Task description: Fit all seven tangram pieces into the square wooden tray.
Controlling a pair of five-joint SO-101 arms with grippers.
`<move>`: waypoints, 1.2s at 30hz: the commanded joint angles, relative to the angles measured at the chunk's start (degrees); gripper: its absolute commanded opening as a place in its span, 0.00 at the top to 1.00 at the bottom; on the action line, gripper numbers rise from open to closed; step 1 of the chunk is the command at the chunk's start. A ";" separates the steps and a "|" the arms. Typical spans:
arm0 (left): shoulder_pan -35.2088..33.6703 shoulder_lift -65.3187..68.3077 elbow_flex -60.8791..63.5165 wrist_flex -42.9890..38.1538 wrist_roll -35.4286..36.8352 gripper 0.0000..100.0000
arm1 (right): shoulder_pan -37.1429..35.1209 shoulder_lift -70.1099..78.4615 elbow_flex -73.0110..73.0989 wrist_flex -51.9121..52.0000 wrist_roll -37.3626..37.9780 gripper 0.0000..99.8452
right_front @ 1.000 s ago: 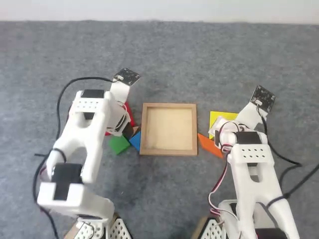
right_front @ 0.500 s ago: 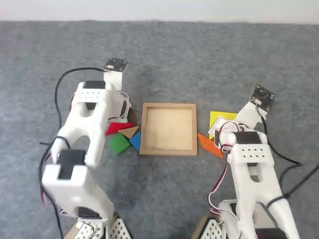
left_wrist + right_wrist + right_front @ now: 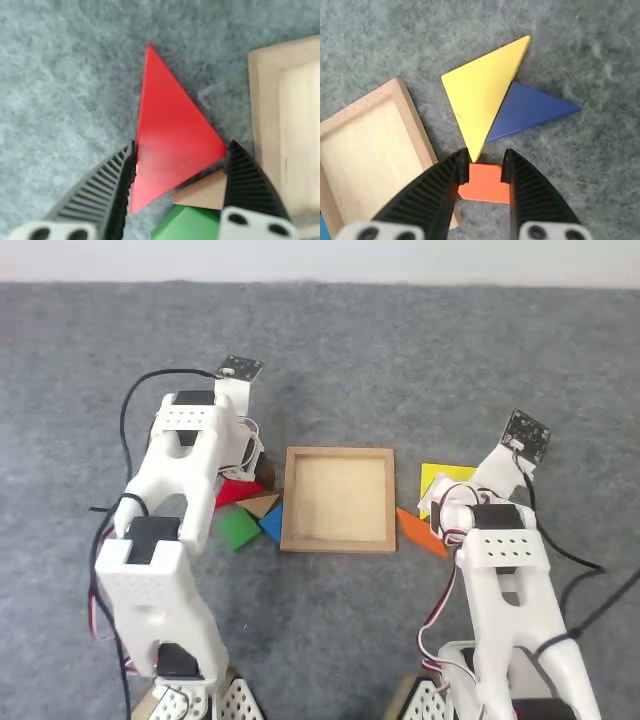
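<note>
1. While the square wooden tray (image 3: 338, 453) sits on the grey carpet (image 3: 400, 360) between the two arms with its floor bare, all the pieces I can see lie outside it.
2. To one side of the tray, the left gripper (image 3: 181, 150) hangs low over the red triangle (image 3: 170, 130). Its jaws are spread wide, one finger at the triangle's long edge and the other at its near corner. I cannot tell whether either finger touches the piece, and nothing is lifted.
3. Tucked against that triangle are a tan piece (image 3: 202, 192) and a green piece (image 3: 185, 222). From above, a light blue piece (image 3: 272, 523) lies just beside the tray's corner.
4. On the tray's other side, the right gripper (image 3: 486, 157) is parted only narrowly and holds nothing. The yellow triangle (image 3: 482, 95) points its sharp tip at the gap between the fingers, just beyond them.
5. Close beside that yellow triangle lies a dark blue triangle (image 3: 530, 110).
6. Below the right fingers, the orange piece (image 3: 485, 185) lies close by the tray's rim.
</note>
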 commanded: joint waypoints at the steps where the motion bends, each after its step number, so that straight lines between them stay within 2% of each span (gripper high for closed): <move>1: -0.35 0.70 -4.18 -0.18 0.70 0.73 | 0.48 -2.15 -0.44 -0.92 0.70 0.87; 8: -0.26 4.75 -9.27 3.87 0.18 0.71 | 0.48 -2.15 -0.44 -0.84 0.79 0.87; 21: 0.44 5.54 -10.15 3.96 0.26 0.71 | 0.40 -2.59 -0.44 -0.48 0.79 0.87; 25: 0.44 5.54 -10.33 3.96 0.09 0.68 | 0.40 -2.42 -0.44 -0.40 0.79 0.87; 30: 1.67 5.54 -10.33 4.84 -8.09 0.68 | -0.40 -2.68 0.35 -0.84 0.79 0.87; 36: 1.93 5.54 -10.33 4.31 -8.88 0.69 | -1.71 -2.68 0.44 -0.48 0.88 0.87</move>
